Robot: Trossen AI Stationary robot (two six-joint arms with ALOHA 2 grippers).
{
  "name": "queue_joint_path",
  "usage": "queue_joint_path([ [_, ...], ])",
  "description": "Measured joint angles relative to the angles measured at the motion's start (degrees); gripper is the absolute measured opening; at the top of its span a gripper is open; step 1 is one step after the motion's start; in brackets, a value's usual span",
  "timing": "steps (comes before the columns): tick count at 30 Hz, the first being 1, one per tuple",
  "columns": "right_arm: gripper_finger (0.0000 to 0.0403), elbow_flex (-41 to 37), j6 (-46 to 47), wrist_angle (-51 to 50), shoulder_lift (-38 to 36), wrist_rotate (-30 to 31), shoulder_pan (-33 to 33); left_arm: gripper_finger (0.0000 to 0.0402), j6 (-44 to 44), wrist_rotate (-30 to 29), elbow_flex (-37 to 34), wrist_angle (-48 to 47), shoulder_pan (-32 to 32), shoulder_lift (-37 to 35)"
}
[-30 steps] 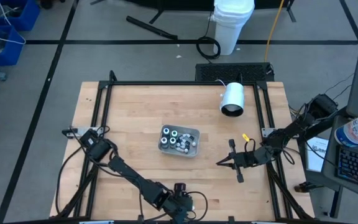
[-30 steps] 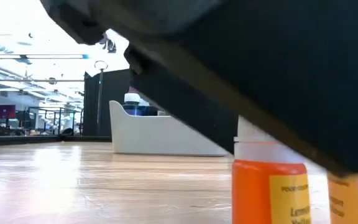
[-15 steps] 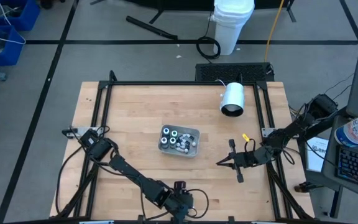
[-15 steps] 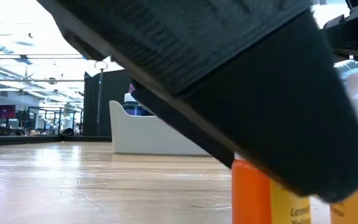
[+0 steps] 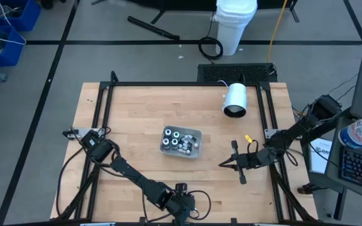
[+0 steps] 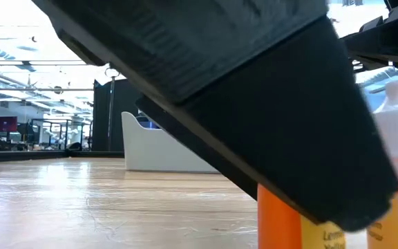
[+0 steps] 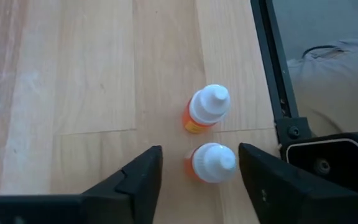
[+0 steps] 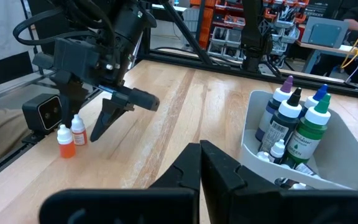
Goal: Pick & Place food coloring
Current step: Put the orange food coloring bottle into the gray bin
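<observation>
Two small orange food coloring bottles with white caps stand upright on the wood at the table's near edge: one [image 7: 207, 109] farther off, one [image 7: 212, 163] between the fingers of my left gripper [image 7: 199, 155]. That gripper is open and slants down over it, with a gap on each side. The right wrist view shows the same pair [image 8: 71, 137] under the left gripper [image 8: 114, 112]. More food coloring bottles [image 8: 294, 121] stand in the grey tray [image 5: 195, 134] at mid-table. My right gripper [image 5: 222, 164] waits shut at the right, holding nothing.
A white cylinder [image 5: 235, 100] lies on its side at the far right of the table. A black frame rail [image 7: 269, 68] and a black camera box [image 7: 328, 162] sit close beside the two orange bottles. Open wood lies between the bottles and the tray.
In the low view my left gripper's dark finger has shifted across the near orange bottle and now hides its cap and neck. Both orange bottles have stayed standing where they were.
</observation>
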Motion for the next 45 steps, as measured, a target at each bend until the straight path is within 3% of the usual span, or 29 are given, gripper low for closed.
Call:
queue_joint_path([
  [12, 0.0000, 0.0, 0.0, 0.0, 0.0, 0.0, 0.0, 0.0094, 0.2, 0.3, 0.0, 0.1, 0.5, 0.0],
  [22, 0.0000, 0.0, 0.0, 0.0, 0.0, 0.0, 0.0, 0.0092, 3.7, 1.6, 0.0, -3.3, 0.4, -3.0],
  [35, 0.0000, 0.0, 0.1, -0.4, 0.0, 0.0, 0.0, 0.0085, 18.9, -12.1, 0.0, -15.2, -1.9, -19.8],
  [45, 0.0000, 0.0, 0.1, -1.1, 0.0, 0.0, 0.0, 0.0084, 18.5, -26.0, 0.0, -28.6, -2.9, -31.6],
])
